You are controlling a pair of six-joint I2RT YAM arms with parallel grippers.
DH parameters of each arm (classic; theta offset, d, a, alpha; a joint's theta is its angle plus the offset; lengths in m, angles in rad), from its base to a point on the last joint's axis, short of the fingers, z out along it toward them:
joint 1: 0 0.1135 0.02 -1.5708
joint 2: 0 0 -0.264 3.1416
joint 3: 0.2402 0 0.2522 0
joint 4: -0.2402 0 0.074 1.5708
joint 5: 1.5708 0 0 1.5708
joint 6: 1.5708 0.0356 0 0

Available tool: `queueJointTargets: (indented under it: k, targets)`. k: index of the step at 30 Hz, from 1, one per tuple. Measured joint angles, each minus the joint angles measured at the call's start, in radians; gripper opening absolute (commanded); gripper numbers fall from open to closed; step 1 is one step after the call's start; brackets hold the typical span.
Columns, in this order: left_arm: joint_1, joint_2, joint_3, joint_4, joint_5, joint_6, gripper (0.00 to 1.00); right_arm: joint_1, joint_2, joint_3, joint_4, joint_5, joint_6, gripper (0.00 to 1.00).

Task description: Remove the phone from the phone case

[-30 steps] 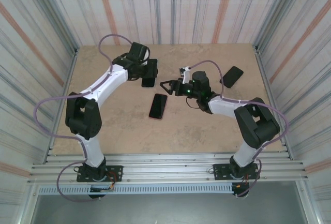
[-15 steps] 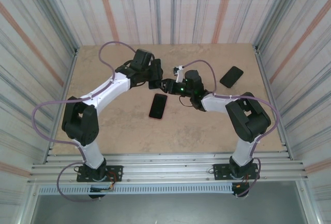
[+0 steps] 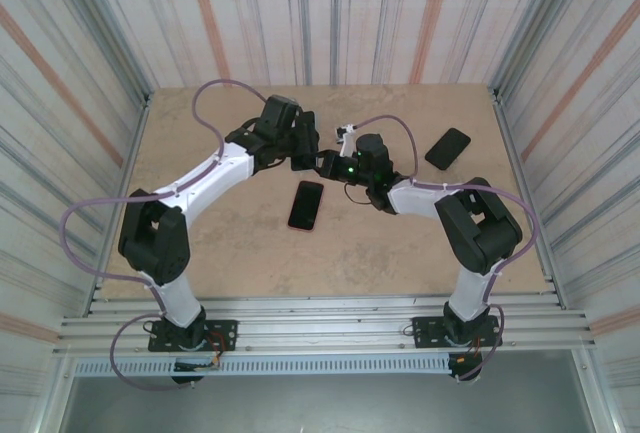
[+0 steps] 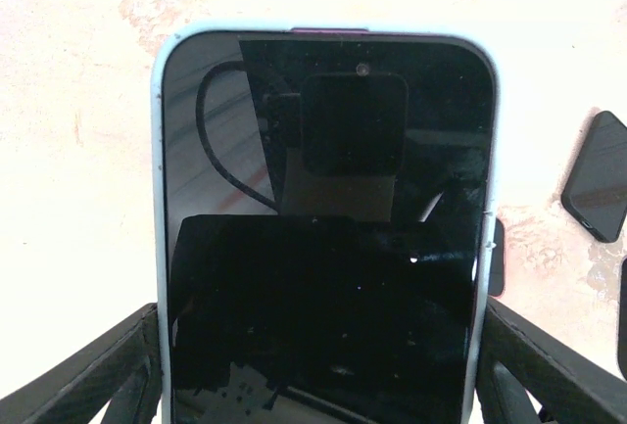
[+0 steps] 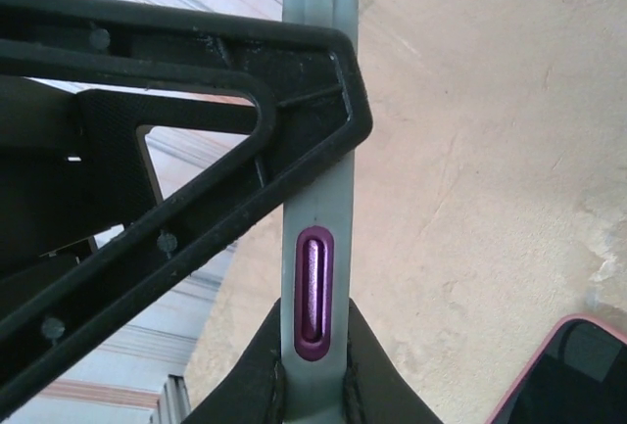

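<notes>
Left gripper (image 4: 323, 380) clamps the black glass phone (image 4: 323, 150) in its pale blue rubber case (image 4: 157, 199); right gripper (image 5: 313, 385) pinches the case's edge

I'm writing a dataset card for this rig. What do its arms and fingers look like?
The left arm and right arm both have white link covers, black joints and a looping purple cable. The fingers are black, with triangular cut-outs.
</notes>
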Motion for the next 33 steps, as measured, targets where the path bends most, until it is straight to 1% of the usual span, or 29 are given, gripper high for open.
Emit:
queueJointTargets:
  k: [3,5,8,11,17,21,27,29,33]
  targets:
    - [0.000,-0.002,0.000,-0.001,0.001,0.010,0.87,0.000,0.000,0.000,0.001,0.000,0.000,0.00]
    - [0.002,-0.004,0.000,-0.001,0.009,0.018,0.90,0.000,-0.001,0.001,-0.008,0.000,0.000,0.00]
    - [0.026,-0.018,-0.005,0.023,0.071,0.014,0.90,-0.009,-0.001,0.001,-0.021,-0.003,0.001,0.00]
    - [0.077,-0.042,-0.021,0.068,0.149,0.006,0.89,-0.025,-0.005,0.001,-0.033,-0.020,0.011,0.00]
    - [0.181,-0.048,-0.034,0.183,0.351,-0.043,0.86,-0.068,-0.039,0.001,-0.021,-0.079,0.070,0.00]
    - [0.218,-0.045,-0.034,0.264,0.476,-0.089,0.82,-0.086,-0.082,-0.002,0.009,-0.112,0.121,0.00]
    - [0.216,-0.019,-0.034,0.396,0.645,-0.172,0.72,-0.087,-0.119,-0.017,0.090,-0.161,0.207,0.00]
    - [0.216,-0.016,-0.034,0.427,0.689,-0.199,0.67,-0.087,-0.123,-0.023,0.119,-0.176,0.237,0.00]
    - [0.216,-0.021,-0.036,0.471,0.732,-0.241,0.56,-0.087,-0.139,-0.042,0.173,-0.195,0.297,0.00]
